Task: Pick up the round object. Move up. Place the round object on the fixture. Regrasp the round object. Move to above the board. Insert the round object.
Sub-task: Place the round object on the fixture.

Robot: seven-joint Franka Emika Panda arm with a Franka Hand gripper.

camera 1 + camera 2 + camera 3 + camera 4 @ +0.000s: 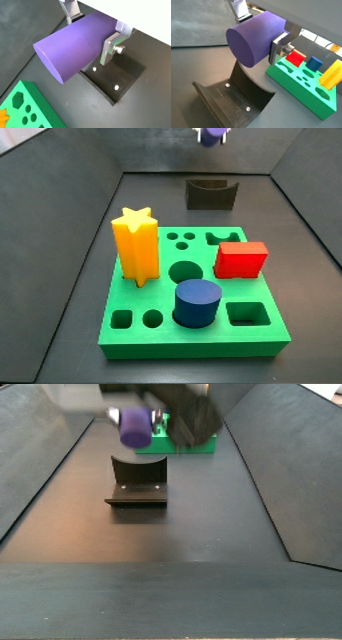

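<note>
- Pincer (93, 31) of flat silver plates pinches the smooth purple cylinder peg (77, 45) across its curved side, one plate on each side; in both wrist views the peg lies sideways, its flat round end face (246, 47) toward the camera.
- Peg surface is matte and even, a shade lighter on the end face than along the barrel.
- Dark fixture (115, 79), an L-shaped bracket on a flat base plate with small pale screw heads, sits on the dark bench (147, 107) below the peg; peg and fixture are apart.
- In a side view the fixture (210, 193) shows a curved U-shaped notch in its top edge, and the peg (213, 135) hangs high above it at the frame's edge.
- In a side view the peg (135, 428) is held above the fixture (136, 482), with the pincer blurred behind it.
- Bright green square slab board (195, 293) with round, square and small holes rests on the bench (67, 248), well apart from the fixture.
- On the board stand a tall yellow star block (135, 246), a red square block (242, 259) and a wide dark blue cylinder (197, 302).
</note>
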